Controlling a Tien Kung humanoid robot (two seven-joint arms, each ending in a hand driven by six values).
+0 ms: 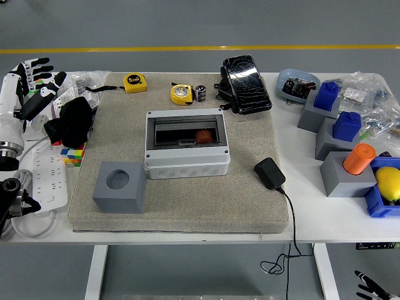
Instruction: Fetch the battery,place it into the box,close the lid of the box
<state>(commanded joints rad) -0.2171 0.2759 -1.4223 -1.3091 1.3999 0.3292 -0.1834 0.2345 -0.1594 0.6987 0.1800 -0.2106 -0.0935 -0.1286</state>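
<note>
The battery (200,93), a small black cylinder, stands at the back of the beige mat (244,200), next to a yellow tape measure (181,94). The grey box (186,161) sits at the mat's middle. Its dark see-through lid (178,132) lies down over the opening, and a red-orange thing (202,135) shows inside. My left hand (34,84) is at the far left edge, off the mat, with its fingers spread and empty, far from the battery. A small part of my right hand (370,288) shows at the bottom right corner, below the table.
A grey cube with a round hole (119,186) sits on the mat's front left. A black pack (245,84) lies at the back, a black adapter (269,173) with cable at right. Another tape measure (134,82), black cloth (74,120), power strip (47,181) at left. Grey and blue blocks (337,134) at right.
</note>
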